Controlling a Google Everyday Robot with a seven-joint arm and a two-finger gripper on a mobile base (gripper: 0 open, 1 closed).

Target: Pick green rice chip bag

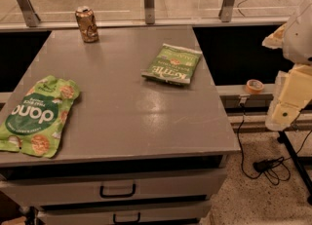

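Note:
The green rice chip bag [38, 116] lies flat at the left front of the grey table [141, 107]. It is bright green, crinkly, with a dark green circle, white lettering and round tan rice-cake pictures, and it reads roughly upright from here. My gripper [285, 107] hangs at the far right of the view, off the table's right side and above the floor. It is far from the bag and holds nothing that I can see.
A smaller dark green Kettle chip bag [172, 64] lies at the table's right back. A dented brown can [87, 24] stands at the back left. A tape roll [254, 86] sits on a ledge to the right. Cables [265, 165] lie on the floor. Drawers [117, 190] face front.

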